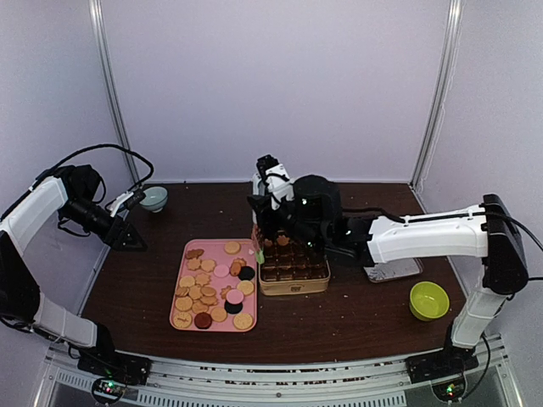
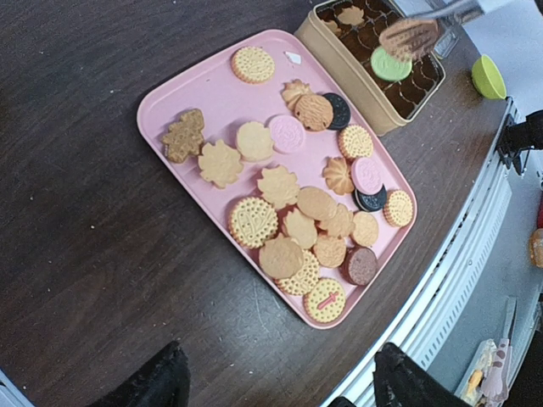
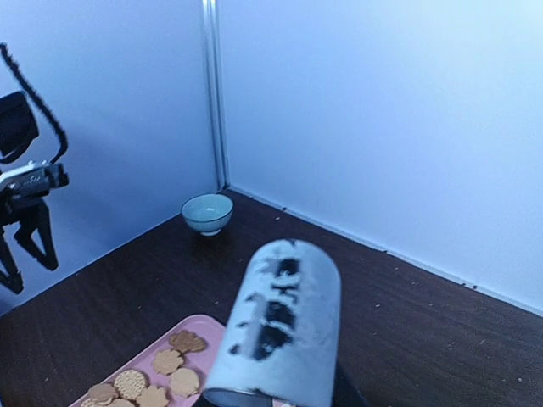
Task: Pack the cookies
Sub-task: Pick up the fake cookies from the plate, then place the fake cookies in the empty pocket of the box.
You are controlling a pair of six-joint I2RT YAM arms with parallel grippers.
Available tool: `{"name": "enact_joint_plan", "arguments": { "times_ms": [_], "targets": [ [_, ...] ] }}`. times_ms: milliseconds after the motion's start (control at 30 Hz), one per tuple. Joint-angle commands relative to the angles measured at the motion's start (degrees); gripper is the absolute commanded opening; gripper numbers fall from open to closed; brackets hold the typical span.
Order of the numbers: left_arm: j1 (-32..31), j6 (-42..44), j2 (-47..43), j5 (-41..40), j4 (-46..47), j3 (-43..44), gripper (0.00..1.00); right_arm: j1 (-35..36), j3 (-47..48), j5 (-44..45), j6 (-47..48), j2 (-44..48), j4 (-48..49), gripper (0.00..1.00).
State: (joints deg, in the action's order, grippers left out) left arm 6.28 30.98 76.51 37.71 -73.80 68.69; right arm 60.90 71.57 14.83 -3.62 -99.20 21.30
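Note:
Many cookies (image 1: 212, 284) lie on a pink tray (image 1: 174, 315) left of centre; the left wrist view shows them (image 2: 280, 186) as tan, pink and dark biscuits on the tray (image 2: 212, 93). A tan tin box (image 1: 293, 287) stands to the tray's right. My right gripper (image 1: 273, 197) is above the box, shut on metal tongs (image 3: 276, 331). The tongs' tip (image 2: 407, 36) holds a green cookie (image 2: 390, 65) up over the box's left edge. My left gripper (image 1: 127, 237) hovers open and holds nothing at the far left (image 2: 278, 366).
A teal bowl (image 1: 153, 198) stands at the back left corner (image 3: 208, 212). A yellow-green bowl (image 1: 428, 299) sits at the front right (image 2: 488, 76). A metal tray (image 1: 394, 271) lies under my right forearm. Walls close in the back and sides.

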Motion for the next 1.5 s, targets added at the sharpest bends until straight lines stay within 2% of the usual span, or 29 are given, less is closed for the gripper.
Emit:
{"name": "enact_joint_plan", "arguments": {
  "times_ms": [0, 200, 467, 767, 1067, 1300, 1467],
  "targets": [
    [0.21, 0.59, 0.22, 0.96, -1.08, 1.10, 0.77, -4.96, -1.28, -0.19, 2.03, 5.91, 0.82, 0.00],
    [0.17, 0.54, 0.26, 1.00, -1.13, 1.19, 0.77, -10.48, -2.49, -2.72, 4.72, 7.04, -0.56, 0.00],
    [0.14, 0.45, 0.65, 0.78, -1.12, 1.35, 0.77, -13.96, -1.38, -5.93, 7.48, 4.27, -2.29, 0.00],
    [0.16, 0.06, 1.40, 0.61, -1.11, 2.21, 0.77, -15.30, -0.85, -9.81, 8.10, 0.70, -2.87, 0.00],
    [0.20, -0.37, 1.68, 0.61, -1.13, 2.59, 0.77, -15.52, -0.02, -13.37, 12.85, -1.13, -3.65, 0.00],
    [0.22, -0.70, 1.67, 0.69, -1.10, 2.86, 0.77, -15.64, 2.82, -16.99, 14.47, -2.18, -8.33, 0.00],
    [0.21, -0.53, 1.54, 0.52, -1.13, 2.76, 0.77, -15.63, 1.70, -17.59, 13.94, -1.16, -8.24, 0.10]
  ]
}}
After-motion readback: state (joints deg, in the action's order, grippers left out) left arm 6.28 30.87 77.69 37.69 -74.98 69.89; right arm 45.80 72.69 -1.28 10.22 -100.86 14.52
